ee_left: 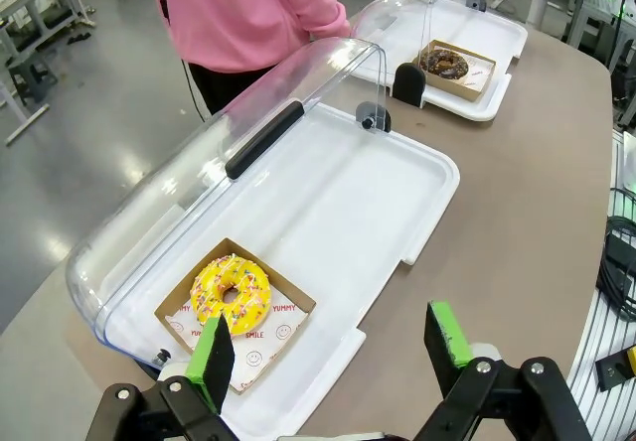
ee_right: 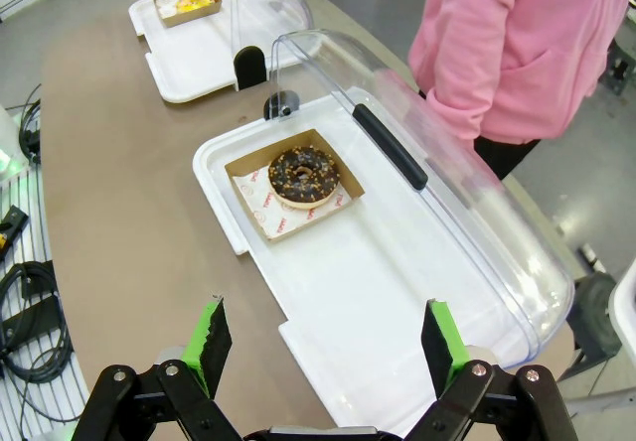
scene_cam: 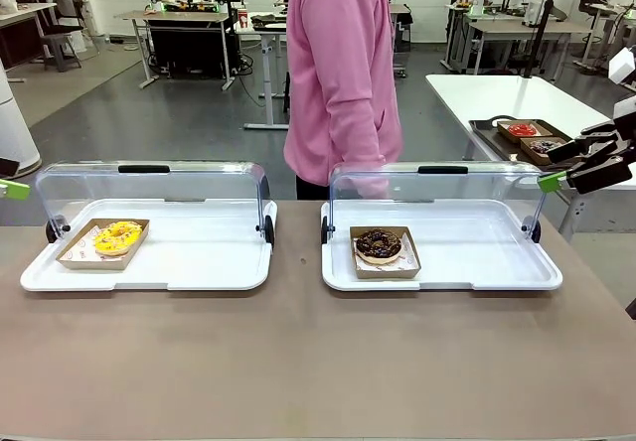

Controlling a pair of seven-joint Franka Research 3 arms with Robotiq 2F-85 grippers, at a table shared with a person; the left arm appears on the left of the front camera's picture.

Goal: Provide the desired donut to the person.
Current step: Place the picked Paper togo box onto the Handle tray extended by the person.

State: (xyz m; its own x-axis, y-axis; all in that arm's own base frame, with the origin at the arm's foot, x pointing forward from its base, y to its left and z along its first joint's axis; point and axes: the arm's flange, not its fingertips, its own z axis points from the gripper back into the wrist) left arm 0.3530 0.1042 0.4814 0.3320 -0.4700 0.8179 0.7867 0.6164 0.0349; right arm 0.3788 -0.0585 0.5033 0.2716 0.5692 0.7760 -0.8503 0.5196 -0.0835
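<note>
**On brown desk: two donut trays, lids up**

Lab w/ grey floor behind. Yellow donut (scene_cam: 117, 236) in left tray (scene_cam: 199, 262), chocolate donut (scene_cam: 379, 244) in right tray (scene_cam: 477, 262). Person (scene_cam: 343, 73) stands at far side. Left gripper (ee_left: 333, 347) & right gripper (ee_right: 323, 340): fingers released, holding nothing.

Three views on one table (scene_cam: 298, 362)
Front camera faces the person (scene_cam: 343, 73) across it; both wrist cameras look down (from opposite ends), sharing both trays.
</note>
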